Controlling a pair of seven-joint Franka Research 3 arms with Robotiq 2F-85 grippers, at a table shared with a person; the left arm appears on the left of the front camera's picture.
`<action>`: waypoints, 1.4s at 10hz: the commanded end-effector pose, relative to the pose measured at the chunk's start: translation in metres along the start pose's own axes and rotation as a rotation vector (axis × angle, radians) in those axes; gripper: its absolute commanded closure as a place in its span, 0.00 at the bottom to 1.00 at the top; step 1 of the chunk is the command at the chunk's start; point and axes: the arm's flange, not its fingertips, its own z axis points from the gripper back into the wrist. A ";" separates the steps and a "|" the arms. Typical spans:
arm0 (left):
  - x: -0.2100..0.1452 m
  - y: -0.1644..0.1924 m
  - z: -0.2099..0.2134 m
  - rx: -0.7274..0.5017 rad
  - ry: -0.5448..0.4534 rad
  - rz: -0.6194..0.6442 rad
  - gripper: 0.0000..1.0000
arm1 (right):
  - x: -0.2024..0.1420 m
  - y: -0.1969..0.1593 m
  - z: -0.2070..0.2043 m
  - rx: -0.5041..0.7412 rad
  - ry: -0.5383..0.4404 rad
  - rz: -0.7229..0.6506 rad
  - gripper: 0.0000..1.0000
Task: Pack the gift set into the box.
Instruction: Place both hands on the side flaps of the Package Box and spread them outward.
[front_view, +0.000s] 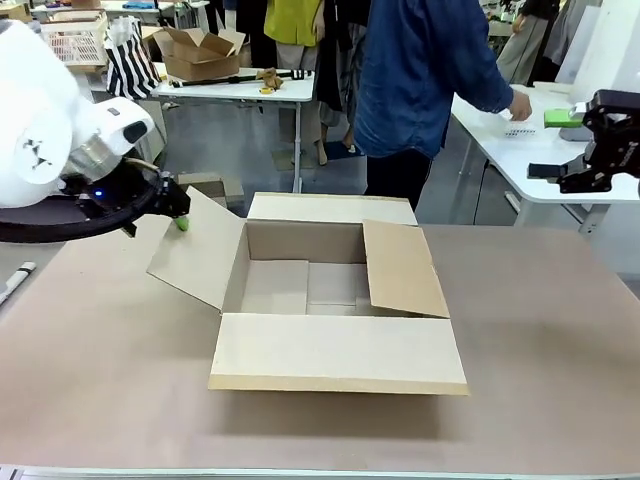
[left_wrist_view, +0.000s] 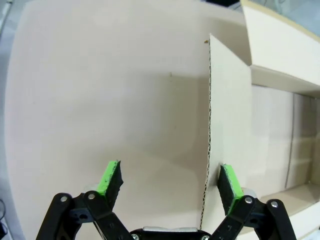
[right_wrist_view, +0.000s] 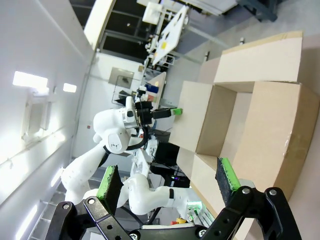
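Left gripper (front_view: 179, 218), spread wide, is straddling the edge of the left flap (front_view: 195, 255) of the box (front_view: 335, 352), which is sitting open at the middle of the table (front_view: 545, 335), and I am reckoning on pinching squarely before easing that flap outward

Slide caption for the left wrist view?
Open left end effector straddles the raised side flap of the large brown cardboard box.

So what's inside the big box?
Just a bare cardboard floor shows inside the box; nothing lies on it. The flap folded inward covers the right part, so anything beneath it is hidden.
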 end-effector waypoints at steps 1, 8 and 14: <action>0.006 -0.018 0.000 0.042 0.018 -0.004 0.00 | 0.002 0.000 -0.004 0.024 -0.017 0.027 0.00; 0.006 -0.018 0.000 0.042 0.018 -0.004 0.00 | 0.073 0.011 -0.194 -0.262 0.440 0.120 0.00; 0.006 -0.018 0.000 0.042 0.018 -0.004 0.00 | 0.012 0.023 -0.333 -0.430 0.567 0.259 0.00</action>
